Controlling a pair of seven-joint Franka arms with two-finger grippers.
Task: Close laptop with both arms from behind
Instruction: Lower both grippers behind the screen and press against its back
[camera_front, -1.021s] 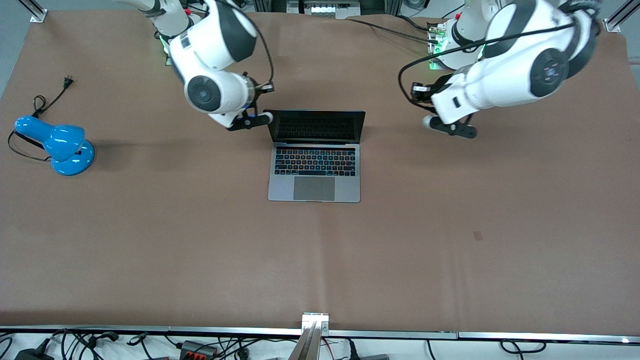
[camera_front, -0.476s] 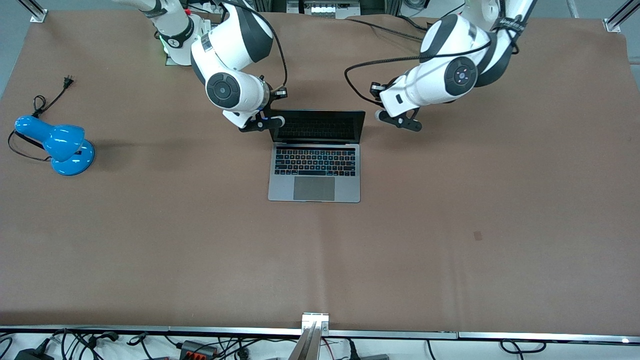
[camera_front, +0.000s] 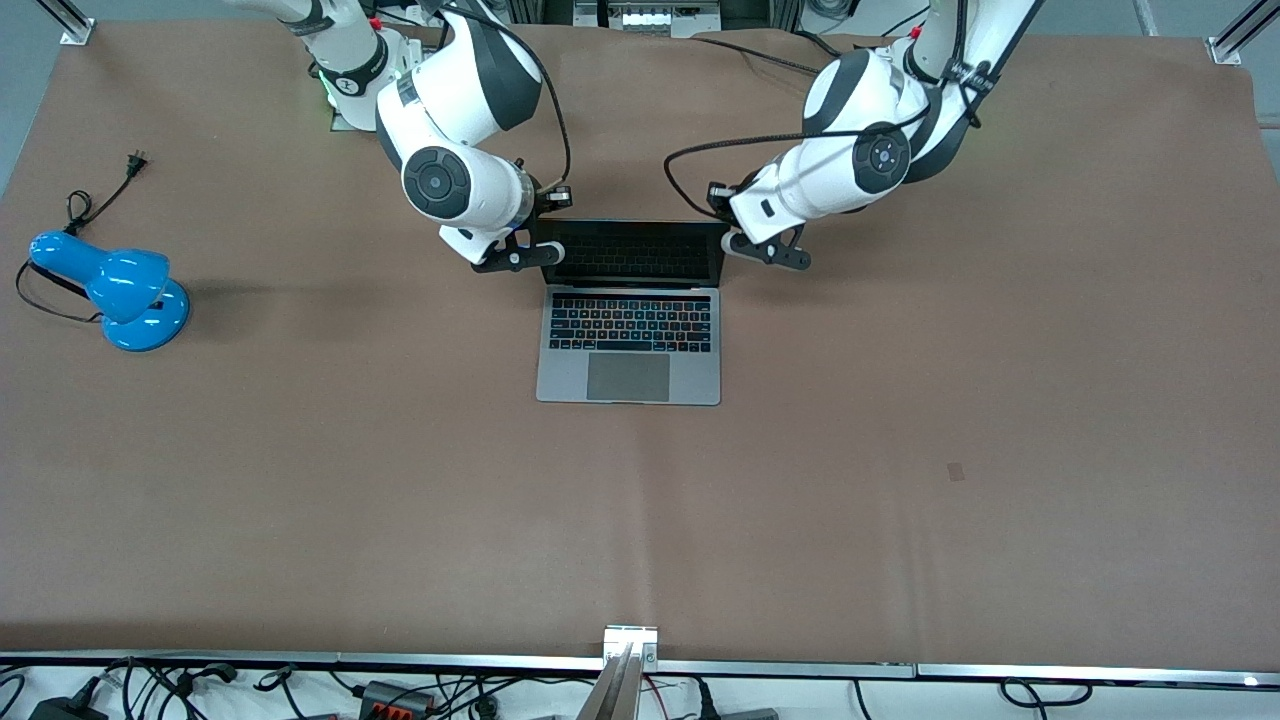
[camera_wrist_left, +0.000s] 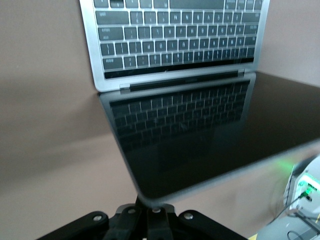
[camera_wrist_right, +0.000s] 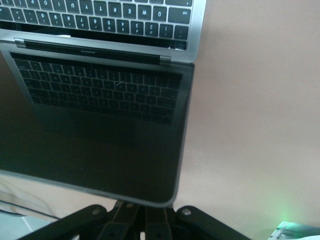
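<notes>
Flanking an open laptop (camera_front: 630, 315), two robot arms set their closed grippers at the lid's upper corners.

At the view's left, the right gripper (camera_front: 527, 259), fingers shut and holding nothing, sits against one top corner of the upright screen (camera_wrist_right: 100, 130); the keyboard deck lies flat on the brown table (camera_front: 900, 450), just past its fingertips. At the other corner the left gripper (camera_front: 745, 248) is likewise shut and empty. A blue lamp (camera_front: 110, 290) stands well apart, toward the right arm's end. The lid looks thin, stiff and smooth, its glass fragile: pushing evenly on the top edge near both corners seems the safest purchase.
</notes>
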